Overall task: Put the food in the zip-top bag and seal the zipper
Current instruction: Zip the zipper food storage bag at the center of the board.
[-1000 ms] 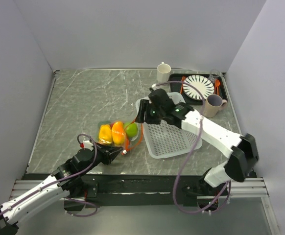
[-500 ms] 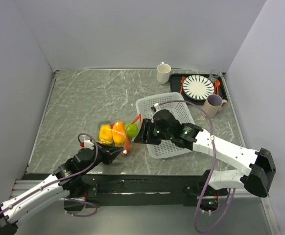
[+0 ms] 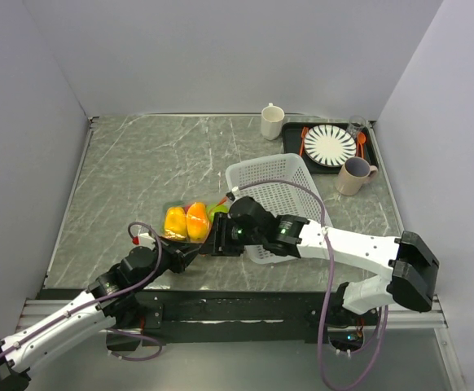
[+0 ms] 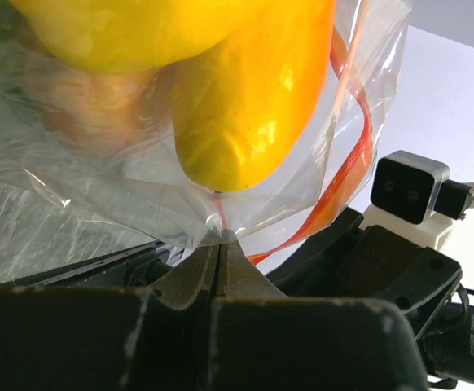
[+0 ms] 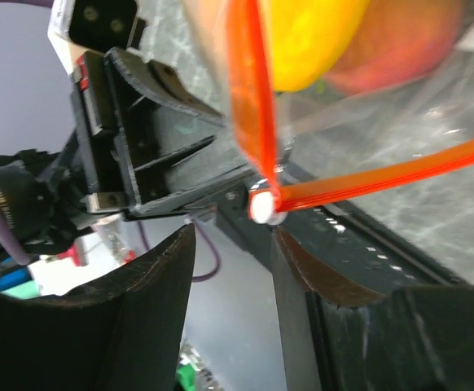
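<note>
The zip-top bag [image 3: 190, 224] lies on the table's near middle with the food in it: a yellow pepper [image 3: 174, 221], an orange piece [image 3: 196, 221] and a green apple [image 3: 217, 210]. My left gripper [image 3: 190, 254] is shut on the bag's clear edge [image 4: 221, 235], just below the yellow pepper [image 4: 245, 106]. The zipper [image 4: 357, 155] curves past on the right. My right gripper [image 3: 217, 243] is open at the bag's near mouth end. In the right wrist view its fingers [image 5: 160, 273] stand apart just under the zipper [image 5: 253, 98] and its white slider [image 5: 261, 208].
A white mesh basket [image 3: 290, 175] stands right of the bag, under my right arm. At the back right are a white mug [image 3: 271, 120], a black tray [image 3: 369, 153] with a striped plate [image 3: 329, 145], and a beige mug [image 3: 353, 175].
My right arm has swung from the basket's far left corner down and toward me, to the bag's near mouth end. My left gripper has kept its hold on the bag.
</note>
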